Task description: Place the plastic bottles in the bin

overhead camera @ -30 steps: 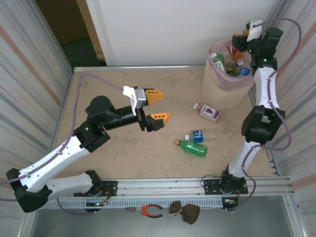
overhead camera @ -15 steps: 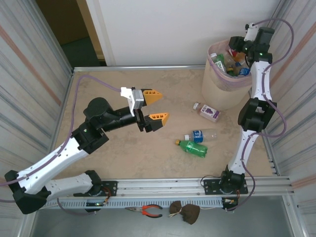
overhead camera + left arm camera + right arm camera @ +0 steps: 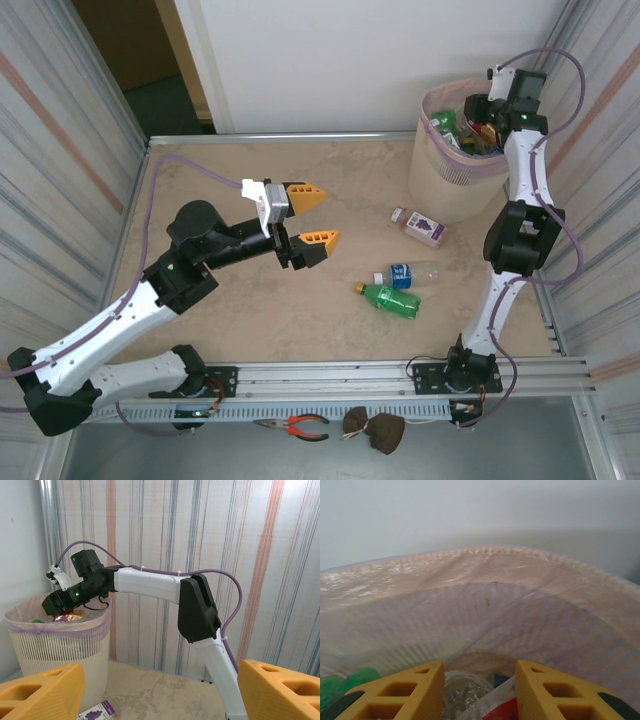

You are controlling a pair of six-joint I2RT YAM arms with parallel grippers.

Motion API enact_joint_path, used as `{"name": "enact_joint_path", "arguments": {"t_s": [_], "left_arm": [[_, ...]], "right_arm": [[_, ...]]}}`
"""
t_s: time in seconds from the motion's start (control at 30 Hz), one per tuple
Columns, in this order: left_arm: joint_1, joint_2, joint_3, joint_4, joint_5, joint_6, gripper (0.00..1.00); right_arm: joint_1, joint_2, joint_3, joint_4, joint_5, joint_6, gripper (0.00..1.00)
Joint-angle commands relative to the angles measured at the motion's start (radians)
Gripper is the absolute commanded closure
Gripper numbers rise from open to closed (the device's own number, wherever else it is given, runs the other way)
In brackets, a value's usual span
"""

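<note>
Left gripper (image 3: 332,213): orange fingers stood wide apart, empty, above the tan tabletop (image 3: 220,170).
Loose bottles: green plastic bottle (image 3: 392,299), clear blue-labelled bottle (image 3: 405,274) and purple-labelled bottle (image 3: 424,227) lay near the bin.
Bin: tall beige perforated wastebasket (image 3: 440,185), pink-lined — bottles inside.
Right gripper (image 3: 479,670): over the bin's mouth — grip impossible to tell.

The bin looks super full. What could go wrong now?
1. Bottles are piled nearly to the rim of the bin, so another one dropped there might bounce or roll out.
2. The right gripper hangs at the bin's mouth, close to the pink liner; lifting away, it might snag the liner or nudge the bin.
3. The green bottle on the table lies on its side, so it may roll when the open left gripper reaches for it.
</note>
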Motion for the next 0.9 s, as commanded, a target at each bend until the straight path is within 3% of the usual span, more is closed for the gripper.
{"name": "enact_joint_path", "arguments": {"t_s": [0.0, 0.43, 0.87], "left_arm": [[0.004, -0.013, -0.009, 0.041, -0.005, -0.013, 0.20], [0.004, 0.042, 0.020, -0.066, -0.043, 0.005, 0.20], [0.004, 0.174, 0.071, -0.212, -0.054, 0.057, 0.21]], "right_arm": [[0.021, -0.027, -0.008, -0.100, 0.080, -0.012, 0.56], [0.048, -0.210, 0.006, -0.217, 0.197, 0.024, 0.48], [0.097, -0.606, -0.434, -0.146, 0.055, -0.004, 0.43]]}}
